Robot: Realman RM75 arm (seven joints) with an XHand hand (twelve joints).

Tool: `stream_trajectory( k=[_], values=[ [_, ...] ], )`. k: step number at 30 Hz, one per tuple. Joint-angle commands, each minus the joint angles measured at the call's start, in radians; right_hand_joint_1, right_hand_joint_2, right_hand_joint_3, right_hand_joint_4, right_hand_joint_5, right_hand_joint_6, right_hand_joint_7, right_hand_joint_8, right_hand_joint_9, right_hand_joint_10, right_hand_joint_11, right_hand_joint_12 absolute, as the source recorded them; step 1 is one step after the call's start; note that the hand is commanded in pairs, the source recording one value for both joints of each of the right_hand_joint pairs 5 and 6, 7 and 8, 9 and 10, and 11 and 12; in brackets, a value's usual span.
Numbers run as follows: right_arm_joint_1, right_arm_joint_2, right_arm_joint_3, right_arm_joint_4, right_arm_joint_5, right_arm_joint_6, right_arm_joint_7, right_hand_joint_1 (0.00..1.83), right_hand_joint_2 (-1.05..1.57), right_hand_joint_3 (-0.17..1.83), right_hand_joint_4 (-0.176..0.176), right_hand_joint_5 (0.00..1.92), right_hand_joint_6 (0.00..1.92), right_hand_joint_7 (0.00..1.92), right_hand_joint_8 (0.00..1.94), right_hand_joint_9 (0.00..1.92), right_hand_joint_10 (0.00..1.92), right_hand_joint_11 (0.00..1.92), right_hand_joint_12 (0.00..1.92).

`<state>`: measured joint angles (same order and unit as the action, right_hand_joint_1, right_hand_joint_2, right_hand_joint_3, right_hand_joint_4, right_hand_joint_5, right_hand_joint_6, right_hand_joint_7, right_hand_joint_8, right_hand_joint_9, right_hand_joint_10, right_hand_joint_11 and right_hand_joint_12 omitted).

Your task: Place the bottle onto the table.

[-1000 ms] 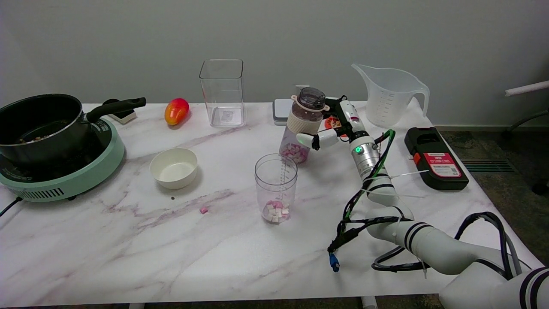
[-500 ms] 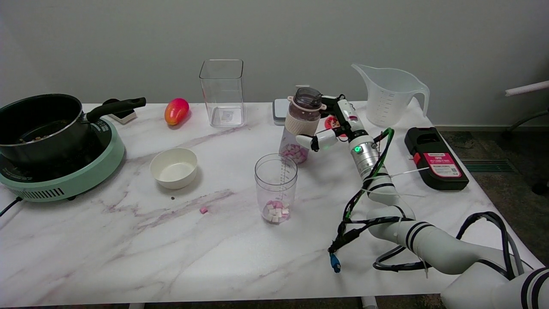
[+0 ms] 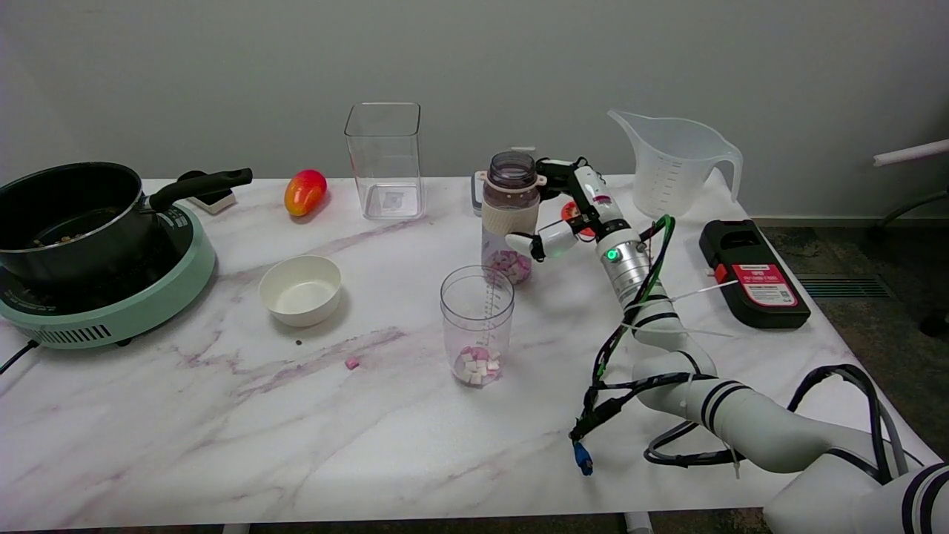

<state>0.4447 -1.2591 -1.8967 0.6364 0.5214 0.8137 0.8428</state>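
Bottle [image 3: 508, 216] stands upright near the table's [image 3: 222, 430] far edge, right hand [image 3: 567, 211] clamped around it; releasing unevenly could tip it toward the measuring cup [image 3: 477, 325]

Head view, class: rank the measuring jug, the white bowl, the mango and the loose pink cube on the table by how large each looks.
1. Measuring jug, clearly largest.
2. White bowl.
3. Mango; it lies farther from the camera, so it may look smaller than it is, but still below the bowl.
4. Pink cube, by far smallest.
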Motion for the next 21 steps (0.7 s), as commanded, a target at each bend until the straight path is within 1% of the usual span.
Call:
stream_trajectory(
  k=[1,12,15,18,19,20,21],
  values=[
    [-0.007,0.002,0.0,0.027,-0.022,-0.005,0.003,1.22,-0.04,1.07,0.0,0.8,0.8,1.03,1.03,0.61,0.61,0.69,0.69],
    [-0.029,0.01,0.003,0.04,-0.015,-0.005,0.004,1.22,-0.12,1.12,0.0,0.83,0.83,0.97,0.97,0.6,0.6,0.68,0.68],
    [-0.038,0.013,0.007,0.05,-0.013,-0.005,0.004,1.22,-0.2,1.16,0.0,0.82,0.82,0.91,0.91,0.59,0.59,0.68,0.68],
    [-0.045,0.017,0.011,0.057,-0.013,-0.005,0.004,1.21,-0.36,1.21,0.0,0.73,0.73,0.75,0.75,0.56,0.56,0.68,0.68],
    [-0.049,0.02,0.012,0.061,-0.013,-0.005,0.004,1.21,-0.44,1.2,0.0,0.66,0.66,0.69,0.69,0.55,0.55,0.68,0.68],
    [-0.051,0.02,0.014,0.062,-0.013,-0.005,0.004,1.2,-0.51,1.15,0.0,0.55,0.55,0.66,0.66,0.54,0.54,0.68,0.68],
    [-0.054,0.023,0.014,0.065,-0.013,-0.005,0.004,1.19,-0.56,1.14,0.0,0.47,0.47,0.64,0.64,0.53,0.53,0.67,0.67]
  ],
)
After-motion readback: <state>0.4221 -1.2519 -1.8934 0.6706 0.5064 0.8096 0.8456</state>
